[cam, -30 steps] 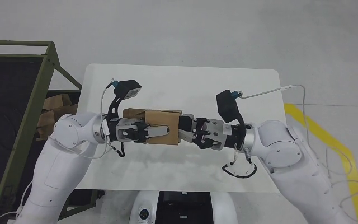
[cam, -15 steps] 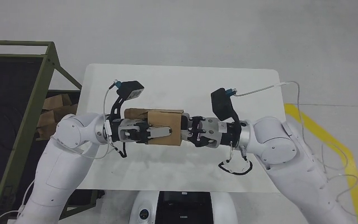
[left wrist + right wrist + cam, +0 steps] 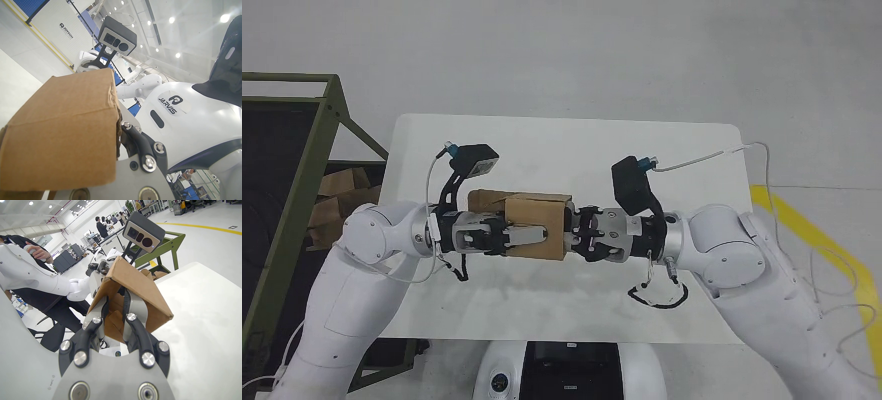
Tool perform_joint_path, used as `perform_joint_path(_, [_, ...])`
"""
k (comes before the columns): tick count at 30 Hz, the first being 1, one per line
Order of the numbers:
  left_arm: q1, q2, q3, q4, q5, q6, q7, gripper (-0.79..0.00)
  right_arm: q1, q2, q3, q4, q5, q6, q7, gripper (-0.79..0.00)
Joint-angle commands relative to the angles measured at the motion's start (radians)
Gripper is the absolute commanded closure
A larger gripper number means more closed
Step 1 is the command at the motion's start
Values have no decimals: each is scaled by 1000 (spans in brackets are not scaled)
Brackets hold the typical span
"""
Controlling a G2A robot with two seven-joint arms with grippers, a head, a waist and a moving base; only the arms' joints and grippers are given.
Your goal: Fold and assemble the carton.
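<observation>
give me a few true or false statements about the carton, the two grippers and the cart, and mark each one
1. The brown cardboard carton sits between the two grippers, over the white table. True.
2. The right gripper is well clear of the carton. False: its tip is pushed into the carton's open end.
3. The green metal cart beside the table holds loose cardboard pieces. True.
4. The carton lies as a flat, unfolded sheet on the table. False: it is opened into a box shape and the left gripper holds it.
</observation>
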Motion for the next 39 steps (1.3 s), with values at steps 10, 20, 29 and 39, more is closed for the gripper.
perform_joint_path(10, [-2,0,-3,5,-4,0,0,0,6,-2,-3,7,-5,-2,-4,-179])
perform_joint_path(20, [-13,0,-15,30,-1,5,23,0,-34,8,53,1,-2,-16,-12,-182])
perform_joint_path(29, [-30,-1,-23,66,-11,19,44,0,-120,26,151,-27,-1,-41,-38,-188])
perform_joint_path(39, [-66,-3,-13,105,-24,64,46,0,-242,47,292,-53,-3,-84,-94,-209])
